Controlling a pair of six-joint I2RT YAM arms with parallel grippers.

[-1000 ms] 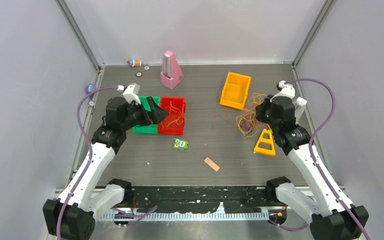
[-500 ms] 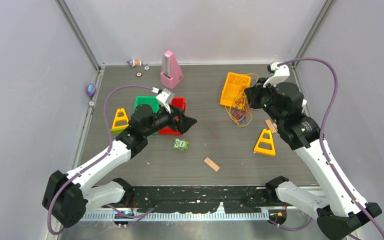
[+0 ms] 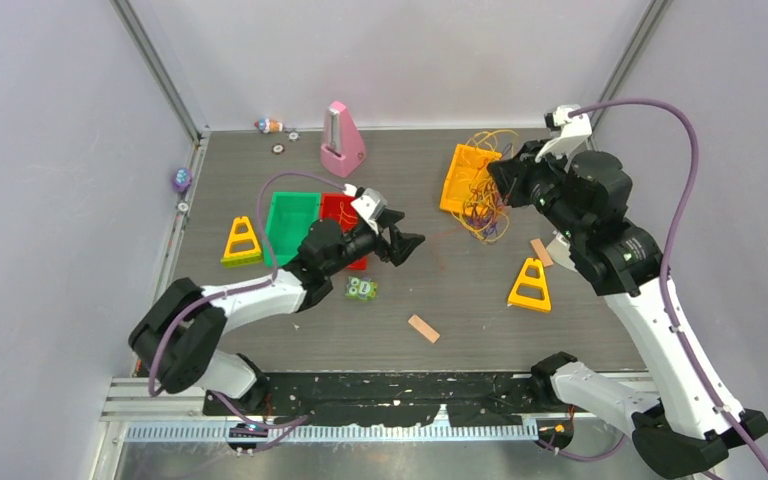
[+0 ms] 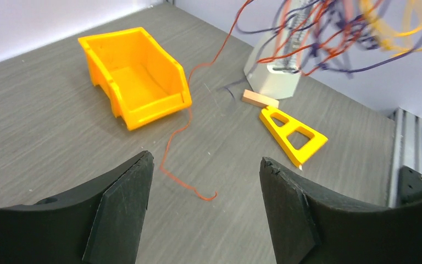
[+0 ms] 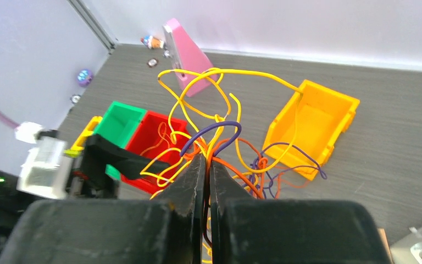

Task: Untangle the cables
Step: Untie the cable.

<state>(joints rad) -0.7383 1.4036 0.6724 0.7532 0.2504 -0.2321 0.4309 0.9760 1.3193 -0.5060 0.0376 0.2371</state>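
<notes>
The cables (image 3: 487,200) are a tangle of orange, yellow and purple strands hanging in the air at the right. My right gripper (image 3: 497,184) is shut on the cables (image 5: 220,137) and holds them above the table near the orange bin (image 3: 470,180). One orange strand (image 4: 185,137) trails from the bunch down onto the table. My left gripper (image 3: 407,243) is open and empty, well above the table's middle, pointing right toward the bunch (image 4: 335,33). The strand's loose end lies ahead of its fingers (image 4: 126,209).
A green bin (image 3: 291,222) and a red bin (image 3: 345,215) sit side by side at the left. Yellow triangular pieces (image 3: 531,285) (image 3: 241,241), a pink metronome-shaped block (image 3: 341,140), a small green toy (image 3: 362,289) and wooden chips (image 3: 423,328) lie about.
My right gripper has lifted the cables off the table and carried them back and up. My left arm has swung right from the bins toward the middle.
</notes>
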